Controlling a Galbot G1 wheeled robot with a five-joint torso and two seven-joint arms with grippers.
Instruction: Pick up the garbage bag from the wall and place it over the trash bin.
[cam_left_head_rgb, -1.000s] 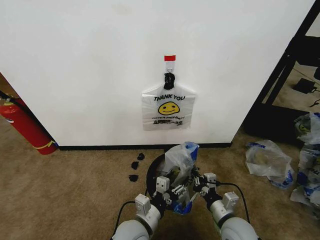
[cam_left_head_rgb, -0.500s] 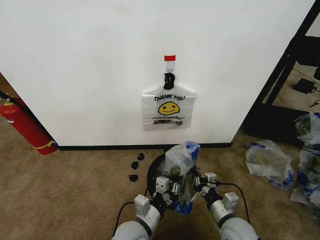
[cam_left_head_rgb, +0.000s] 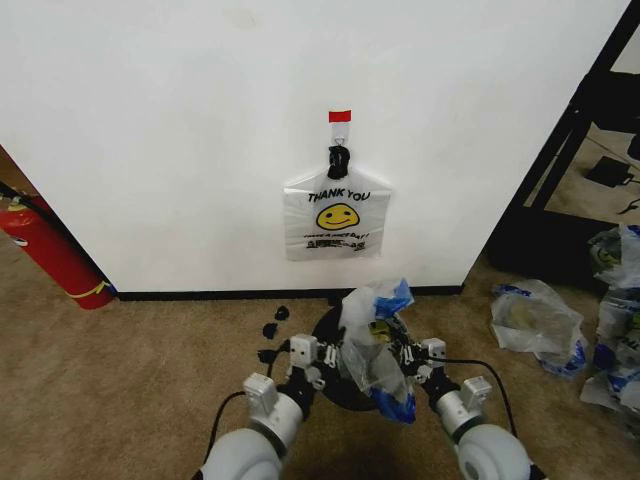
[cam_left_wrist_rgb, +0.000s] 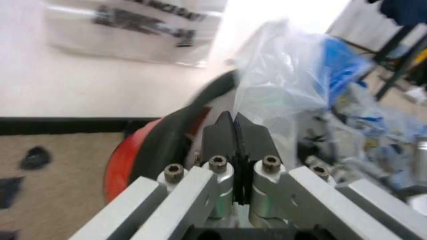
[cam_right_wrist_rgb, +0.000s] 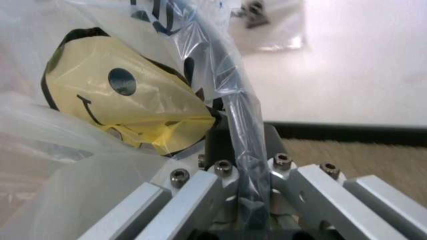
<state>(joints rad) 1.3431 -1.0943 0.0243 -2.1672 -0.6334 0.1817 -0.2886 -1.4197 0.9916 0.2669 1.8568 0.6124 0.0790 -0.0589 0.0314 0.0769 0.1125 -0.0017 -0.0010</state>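
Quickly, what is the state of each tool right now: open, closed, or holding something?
Left tool: closed, nothing visibly held, beside the trash bin.
Right tool: closed on the garbage bag.

Carpet left of trash bin (cam_left_head_rgb: 325, 345) open except black scraps (cam_left_head_rgb: 270, 330); wall (cam_left_head_rgb: 200, 150) blocks far side; clear bags (cam_left_head_rgb: 535, 320) well right; fire extinguisher (cam_left_head_rgb: 50, 250) far left.
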